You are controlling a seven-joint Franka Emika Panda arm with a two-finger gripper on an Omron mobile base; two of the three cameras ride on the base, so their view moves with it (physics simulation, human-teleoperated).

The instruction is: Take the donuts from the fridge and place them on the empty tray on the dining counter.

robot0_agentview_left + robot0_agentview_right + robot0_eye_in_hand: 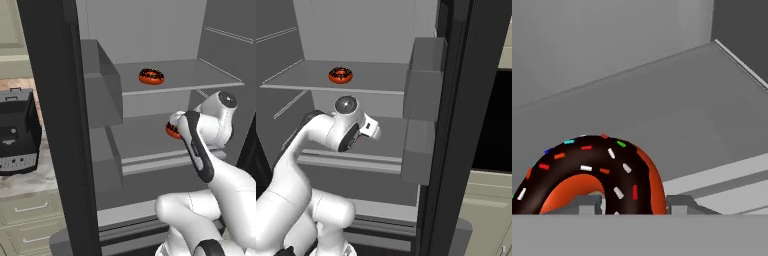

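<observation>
Inside: grey fridge (pixel 150 30) shelves. Upper shelf (pixel 376 77), one donut (pixel 151 76). Lower shelf, second donut (pixel 592 172) at the hand's (pixel 634 204) 12 o'clock, fingers straddling its rim. Left base view adds coffee machine (pixel 17 132) on marble worktop (pixel 30 177).

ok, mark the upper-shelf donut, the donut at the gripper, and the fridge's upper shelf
upper donut (pixel 151 76): left base view, on its icing.
lower donut (pixel 607 170): hand view, on its iced ring.
upper shelf (pixel 381 77): right base view, bare surface.
</observation>
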